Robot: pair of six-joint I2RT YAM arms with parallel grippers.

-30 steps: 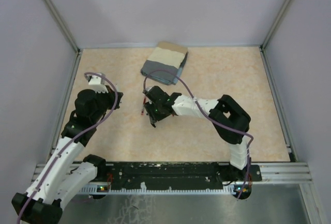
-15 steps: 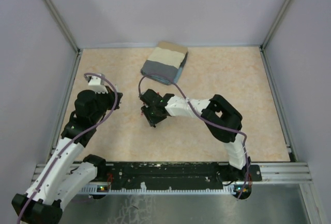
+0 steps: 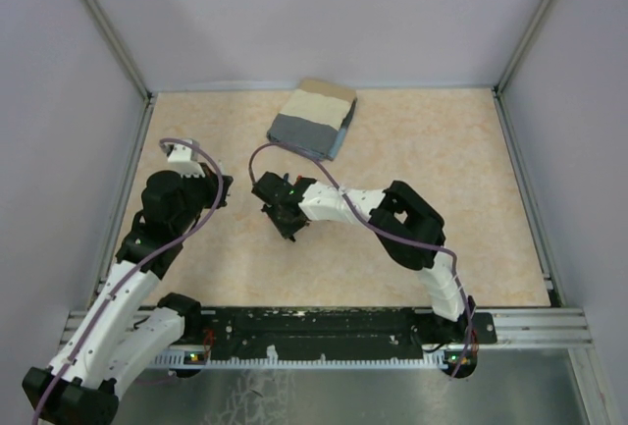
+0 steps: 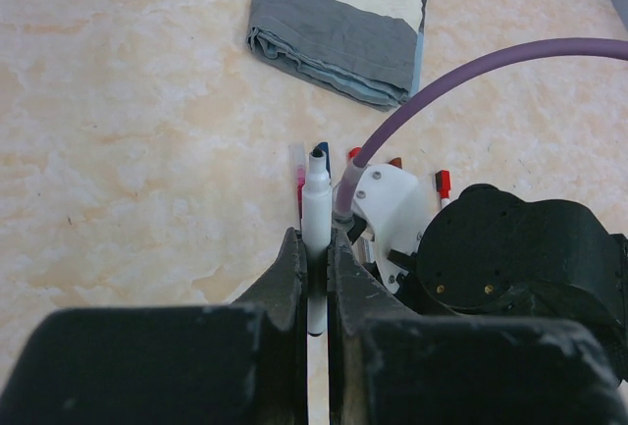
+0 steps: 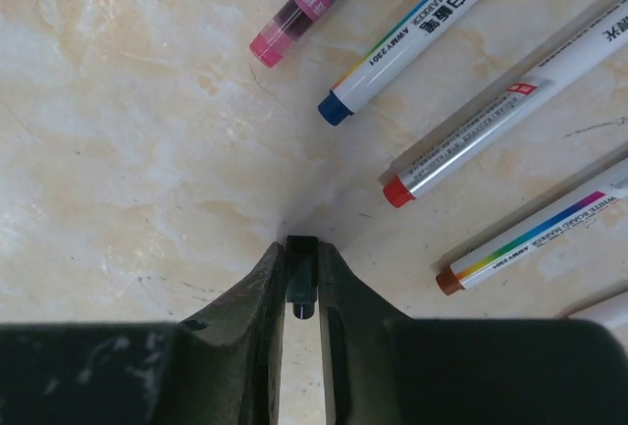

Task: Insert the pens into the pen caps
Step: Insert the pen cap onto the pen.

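Note:
My left gripper (image 4: 316, 248) is shut on a white pen (image 4: 316, 199) whose uncapped black tip points away from the camera. In the top view it (image 3: 224, 191) hovers at the left of the table. My right gripper (image 5: 301, 251) is down at the table surface with its jaws pressed on both sides of a small black pen cap (image 5: 301, 273). Beside it lie several pens: a pink-ended one (image 5: 312, 3), a blue-ended one (image 5: 422, 30), a red-ended one (image 5: 491, 121) and a brown-ended one (image 5: 540, 234). From above, the right gripper (image 3: 279, 217) sits close to the left one.
A folded grey and beige cloth (image 3: 312, 119) lies at the back of the table. The right arm's purple cable (image 4: 471, 72) and its wrist (image 4: 510, 268) sit just right of the held pen. Walls enclose the table on three sides.
The right arm has swung left toward the left gripper, and its jaws have narrowed onto the black cap. The left arm has stayed put with its pen.

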